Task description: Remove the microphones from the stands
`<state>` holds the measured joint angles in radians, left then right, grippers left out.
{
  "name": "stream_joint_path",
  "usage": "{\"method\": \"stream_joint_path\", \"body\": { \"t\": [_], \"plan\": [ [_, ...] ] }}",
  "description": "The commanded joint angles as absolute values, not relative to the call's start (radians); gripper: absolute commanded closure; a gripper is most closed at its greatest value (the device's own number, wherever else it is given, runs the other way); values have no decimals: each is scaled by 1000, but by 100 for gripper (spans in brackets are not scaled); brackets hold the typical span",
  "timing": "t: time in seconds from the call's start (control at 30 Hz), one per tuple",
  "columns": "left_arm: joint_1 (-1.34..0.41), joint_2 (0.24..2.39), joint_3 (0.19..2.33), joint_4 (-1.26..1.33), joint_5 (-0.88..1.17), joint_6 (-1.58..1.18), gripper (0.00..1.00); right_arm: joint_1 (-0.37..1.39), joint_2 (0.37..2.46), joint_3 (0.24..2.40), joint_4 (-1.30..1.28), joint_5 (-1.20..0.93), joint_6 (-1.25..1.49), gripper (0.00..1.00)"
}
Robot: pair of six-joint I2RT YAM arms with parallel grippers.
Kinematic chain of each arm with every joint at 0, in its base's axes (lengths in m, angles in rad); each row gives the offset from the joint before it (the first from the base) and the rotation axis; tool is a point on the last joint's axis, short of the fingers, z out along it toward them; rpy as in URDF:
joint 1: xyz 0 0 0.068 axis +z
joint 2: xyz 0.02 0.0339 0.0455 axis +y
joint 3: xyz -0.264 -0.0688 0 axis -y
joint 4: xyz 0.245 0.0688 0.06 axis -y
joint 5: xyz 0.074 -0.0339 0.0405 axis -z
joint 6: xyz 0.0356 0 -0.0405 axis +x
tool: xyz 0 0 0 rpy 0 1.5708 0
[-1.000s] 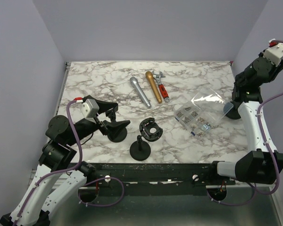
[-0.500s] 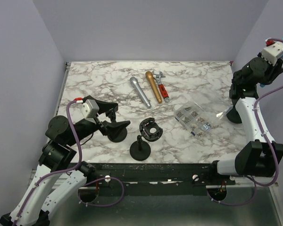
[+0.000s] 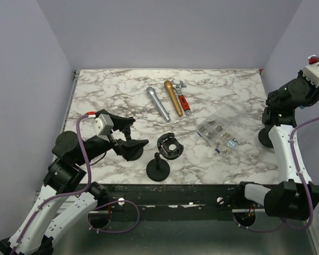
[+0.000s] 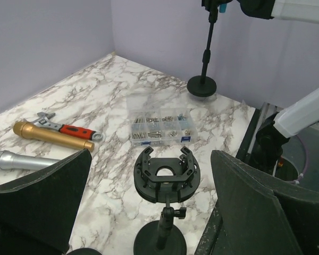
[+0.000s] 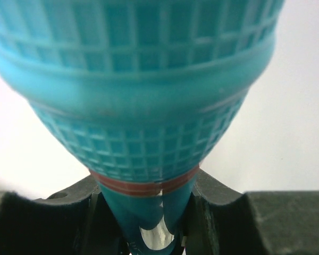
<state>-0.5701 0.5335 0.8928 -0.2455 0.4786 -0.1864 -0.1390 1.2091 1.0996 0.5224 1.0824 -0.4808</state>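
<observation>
right tool (image 5: 146, 212) pinching the turquoise microphone (image 5: 143, 95) high at the right edge of the surface (image 3: 106, 90)

the right tool is pressed onto the microphone's neck just under its red ring, raised above the tall microphone stand (image 4: 206, 58), whose round base sits at the surface's right side; whether the microphone has cleared the stand's top cannot be told. the left tool (image 3: 128, 134) hangs spread wide over the near left of the surface, gripping nothing. between the arms lie a silver microphone (image 3: 158, 104), a gold microphone (image 3: 173, 98), a red-handled wrench (image 3: 182, 98), a clear screw box (image 3: 218, 133) and a short clip stand (image 3: 165, 154).
</observation>
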Motion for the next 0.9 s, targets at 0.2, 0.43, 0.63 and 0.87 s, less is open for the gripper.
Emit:
{"method": "stream_joint_path", "body": {
  "t": [0.2, 0.43, 0.63, 0.87],
  "plan": [
    [-581, 540, 907, -261, 458, -176, 1, -80, 1019, 1217, 200, 510, -175, 99],
    [-581, 566, 910, -276, 431, -163, 1, -53, 1057, 1339, 17, -50, 92, 99],
    [-580, 591, 907, -279, 411, -157, 2, -2, 1057, 1291, 75, -325, 233, 99],
    [-581, 614, 906, -284, 391, -151, 2, 302, 1121, 1332, -21, -369, 210, 99]
  ]
}}
